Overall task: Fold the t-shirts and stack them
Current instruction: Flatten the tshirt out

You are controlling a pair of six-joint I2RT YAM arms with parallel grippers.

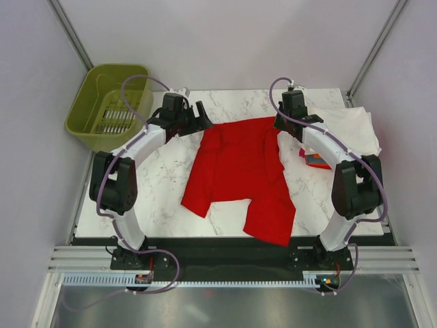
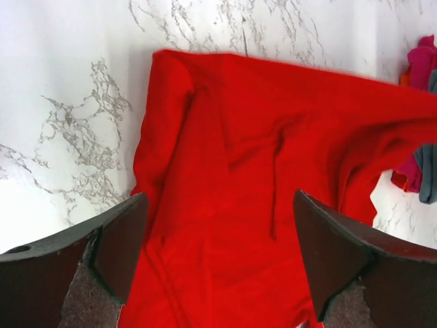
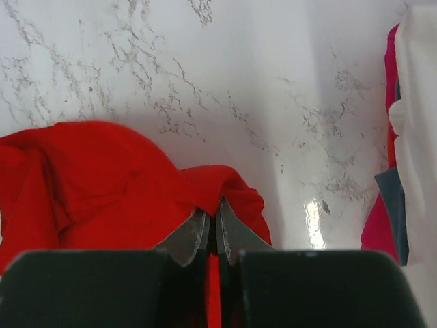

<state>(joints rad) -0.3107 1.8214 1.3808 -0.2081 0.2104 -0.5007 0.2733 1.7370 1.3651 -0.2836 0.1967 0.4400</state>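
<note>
A bright red t-shirt (image 1: 242,171) lies crumpled across the middle of the marble table (image 1: 164,178). My right gripper (image 1: 283,126) is shut on the shirt's far right edge; in the right wrist view (image 3: 213,212) the red cloth is pinched between the fingertips. My left gripper (image 1: 201,116) is open and empty at the shirt's far left corner; in the left wrist view (image 2: 218,239) its jaws stand wide over the red cloth (image 2: 259,171). A stack of folded shirts, white on top (image 1: 355,130), sits at the right, with orange and grey below (image 1: 315,160).
An olive-green plastic basket (image 1: 109,106) stands off the table's far left corner. The folded stack shows at the right edge of both wrist views (image 3: 410,137) (image 2: 420,157). Grey walls enclose the table.
</note>
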